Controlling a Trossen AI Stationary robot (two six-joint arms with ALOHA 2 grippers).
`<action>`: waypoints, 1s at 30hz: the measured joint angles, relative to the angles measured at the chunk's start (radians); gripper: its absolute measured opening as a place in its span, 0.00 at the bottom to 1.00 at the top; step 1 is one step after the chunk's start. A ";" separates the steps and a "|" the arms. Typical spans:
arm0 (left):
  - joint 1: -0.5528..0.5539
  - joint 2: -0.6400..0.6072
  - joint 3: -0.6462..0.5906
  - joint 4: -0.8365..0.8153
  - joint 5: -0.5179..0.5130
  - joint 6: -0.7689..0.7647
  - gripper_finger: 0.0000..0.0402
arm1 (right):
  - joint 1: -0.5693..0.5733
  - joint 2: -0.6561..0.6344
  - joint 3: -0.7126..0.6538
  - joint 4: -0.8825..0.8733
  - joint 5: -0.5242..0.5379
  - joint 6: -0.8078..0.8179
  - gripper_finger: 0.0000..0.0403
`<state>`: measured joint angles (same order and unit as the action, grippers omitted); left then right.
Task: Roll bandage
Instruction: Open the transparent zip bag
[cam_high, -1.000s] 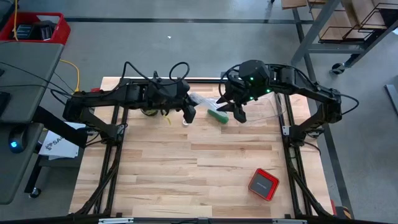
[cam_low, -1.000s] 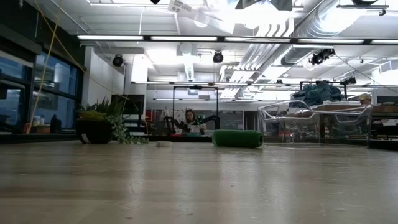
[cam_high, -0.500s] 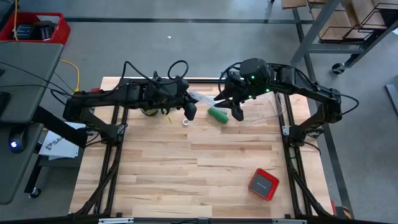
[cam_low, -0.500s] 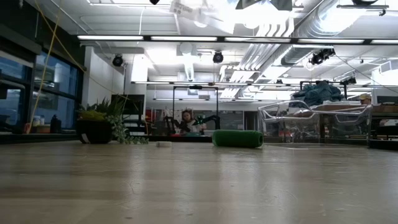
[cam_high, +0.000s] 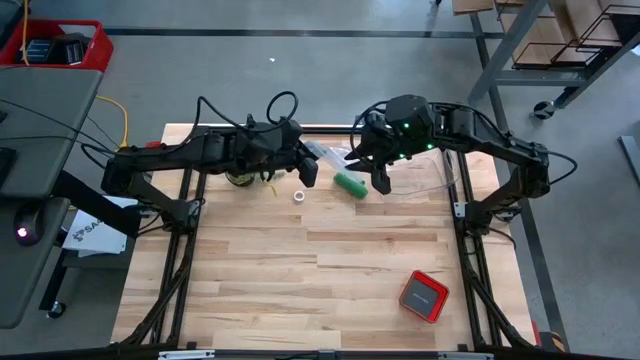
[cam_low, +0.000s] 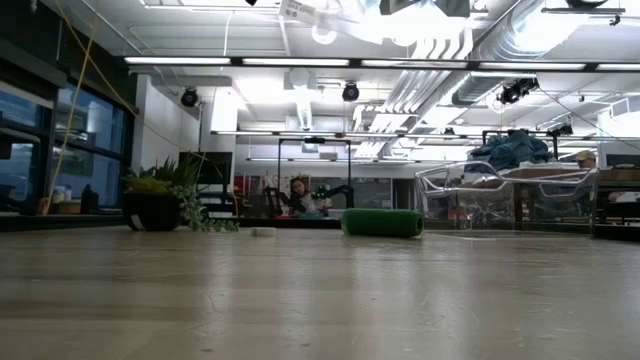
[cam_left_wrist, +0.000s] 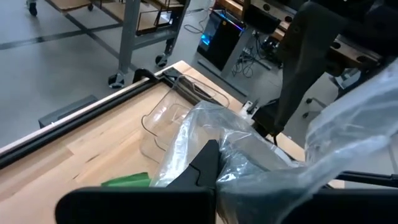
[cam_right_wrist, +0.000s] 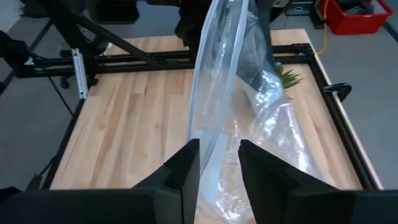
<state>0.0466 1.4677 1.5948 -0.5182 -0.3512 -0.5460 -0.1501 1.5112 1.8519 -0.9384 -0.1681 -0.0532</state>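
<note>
The bandage (cam_high: 350, 184) is a small green roll lying on its side on the wooden table, also seen in the low view (cam_low: 382, 222) and the left wrist view (cam_left_wrist: 127, 180). No gripper touches it. Above it a crinkly clear plastic bag (cam_high: 325, 155) spans between my two grippers. My left gripper (cam_high: 308, 172) is shut on one end of the bag. My right gripper (cam_high: 372, 172) is closing on the other end, just to the right of the roll and above it. My left gripper is shut on a crumpled bunch of the bag (cam_left_wrist: 231, 163); the plastic bulges over the fingers and hides the place of contact. The bag is lifted clear of the table. My right gripper (cam_right_wrist: 219, 163) is closing on the bag (cam_right_wrist: 217, 146), still loose between its two fingers, which slant down from the table's right. The bag runs from the fingers toward the left gripper, one edge drawn straight, clear of the table.
A small white tape ring (cam_high: 299, 196) lies just left of the roll. A clear plastic container (cam_high: 432, 185) stands at the far right, and a red box (cam_high: 423, 296) lies at the near right. A potted plant (cam_high: 240, 178) sits under the left arm.
My left gripper has turned a little at the wrist and the bag has shifted with it. The green roll and the tape ring have stayed where they were.
</note>
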 joint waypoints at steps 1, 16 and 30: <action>0.000 0.000 0.000 0.000 0.000 -0.001 0.00 | 0.000 0.000 0.000 0.000 0.001 0.000 0.25; 0.003 0.000 0.000 -0.011 0.033 -0.040 0.00 | -0.005 -0.004 0.000 -0.009 -0.009 0.004 0.00; -0.037 0.000 0.000 -0.323 0.132 0.054 0.32 | -0.077 -0.066 0.001 -0.097 0.004 0.023 0.00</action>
<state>0.0098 1.4680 1.5948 -0.8410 -0.2188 -0.4919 -0.2269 1.4452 1.8530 -1.0358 -0.1636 -0.0300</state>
